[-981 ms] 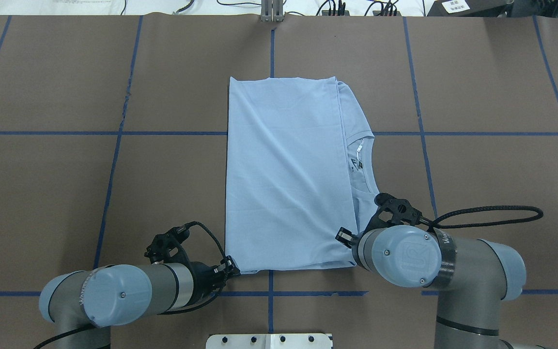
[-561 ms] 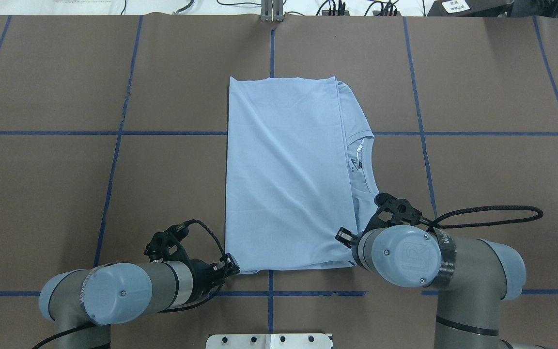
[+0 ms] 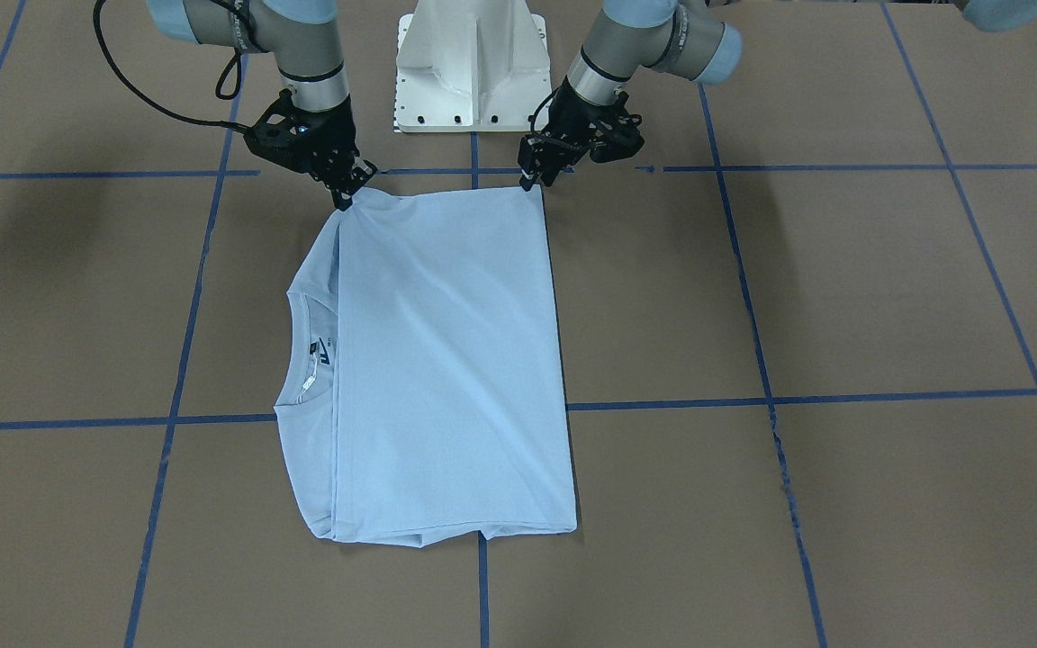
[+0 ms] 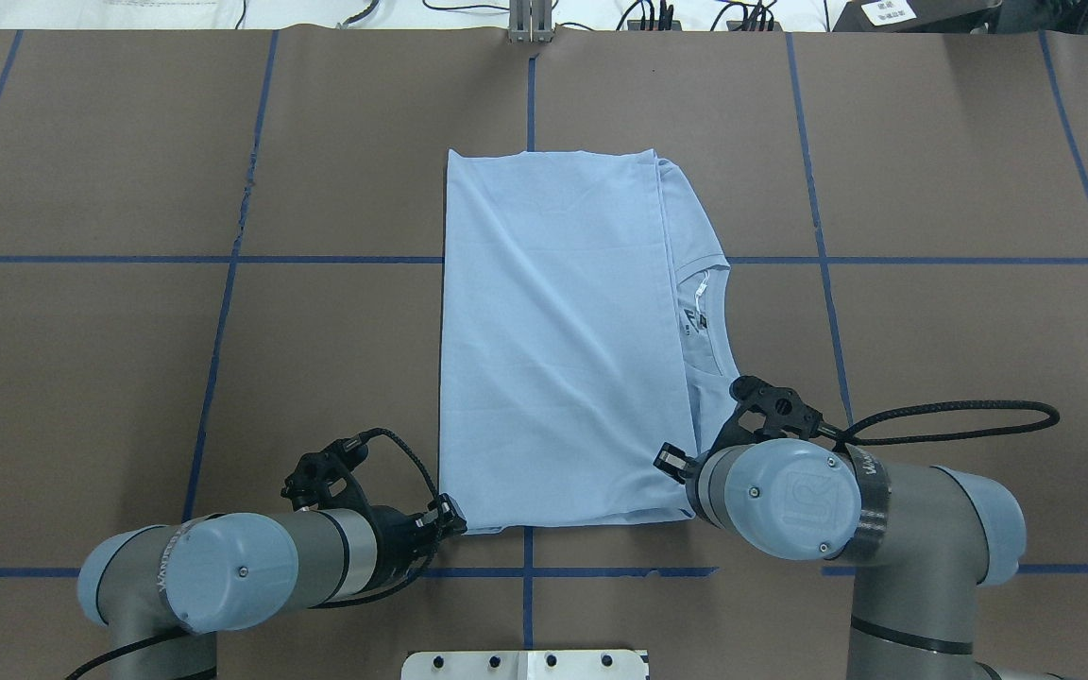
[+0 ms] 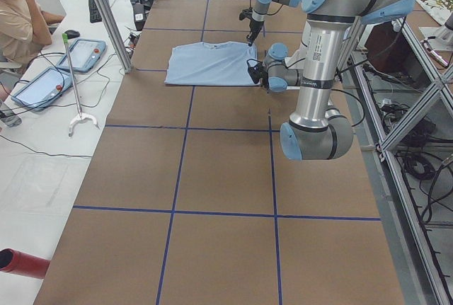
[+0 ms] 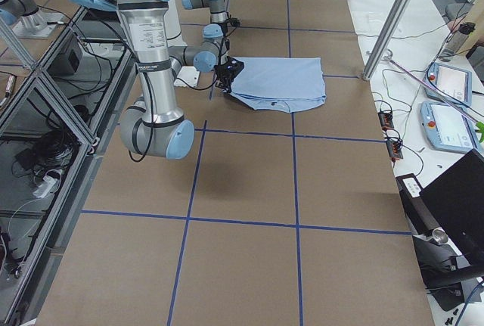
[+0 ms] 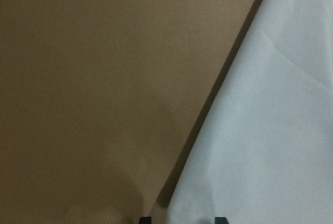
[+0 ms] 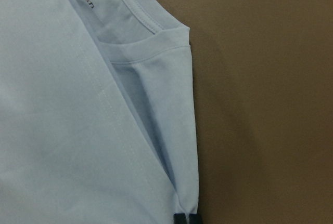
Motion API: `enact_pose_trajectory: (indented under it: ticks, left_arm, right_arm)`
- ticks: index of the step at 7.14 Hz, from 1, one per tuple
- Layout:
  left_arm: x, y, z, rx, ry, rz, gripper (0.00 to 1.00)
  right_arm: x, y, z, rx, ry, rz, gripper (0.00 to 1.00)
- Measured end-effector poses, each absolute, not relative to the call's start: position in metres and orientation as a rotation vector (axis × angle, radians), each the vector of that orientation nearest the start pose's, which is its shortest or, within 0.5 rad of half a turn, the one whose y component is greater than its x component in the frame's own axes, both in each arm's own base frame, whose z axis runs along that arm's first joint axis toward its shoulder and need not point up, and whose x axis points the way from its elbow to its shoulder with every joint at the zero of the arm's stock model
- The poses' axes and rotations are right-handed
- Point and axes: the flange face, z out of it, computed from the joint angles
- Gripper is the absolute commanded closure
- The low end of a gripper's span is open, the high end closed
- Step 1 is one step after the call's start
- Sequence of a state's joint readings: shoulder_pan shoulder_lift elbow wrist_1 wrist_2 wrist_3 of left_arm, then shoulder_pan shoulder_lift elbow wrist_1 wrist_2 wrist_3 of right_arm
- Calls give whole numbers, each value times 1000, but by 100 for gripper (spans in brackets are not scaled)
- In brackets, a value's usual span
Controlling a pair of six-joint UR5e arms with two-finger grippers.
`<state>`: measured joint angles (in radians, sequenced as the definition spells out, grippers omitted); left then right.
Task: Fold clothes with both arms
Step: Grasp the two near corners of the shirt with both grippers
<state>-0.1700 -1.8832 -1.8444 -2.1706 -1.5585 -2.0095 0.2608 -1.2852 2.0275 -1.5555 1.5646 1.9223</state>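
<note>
Here, the folded T-shirt (image 4: 553, 340) lies flat on the table (image 4: 884, 189) — right gripper (image 3: 347, 191) pinched onto one near corner, left gripper (image 3: 532, 175) parted astride the other — so grasping seems unfinished: the left must close before both lift together.

T-shirt (image 4: 563, 340) flat in the middle of the table (image 4: 128, 378), ahead of the base (image 4: 525, 664).
Left gripper (image 4: 450, 518) at its near left corner, right gripper (image 4: 671, 463) at its near right corner; collar (image 4: 709, 312) on the right side.
</note>
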Motion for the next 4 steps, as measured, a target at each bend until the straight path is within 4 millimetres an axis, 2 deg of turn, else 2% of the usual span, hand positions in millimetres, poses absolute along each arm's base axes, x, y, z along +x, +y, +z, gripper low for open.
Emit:
enact_pose_trajectory:
  ticks: [1, 2, 3, 4]
  left_arm:
    - [556, -232, 295, -150, 1193, -542, 61]
    - [557, -232, 295, -150, 1193, -542, 75]
    - [558, -233, 294, -151, 1194, -542, 95]
    - [559, -233, 292, -151, 1196, -544, 100]
  right_arm:
    - [-496, -271, 309, -29, -769, 585, 100]
    - [-496, -271, 309, -29, -769, 584, 100]
    - [-496, -271, 309, -29, -768, 585, 100]
    - [-496, -271, 309, -29, -768, 585, 100]
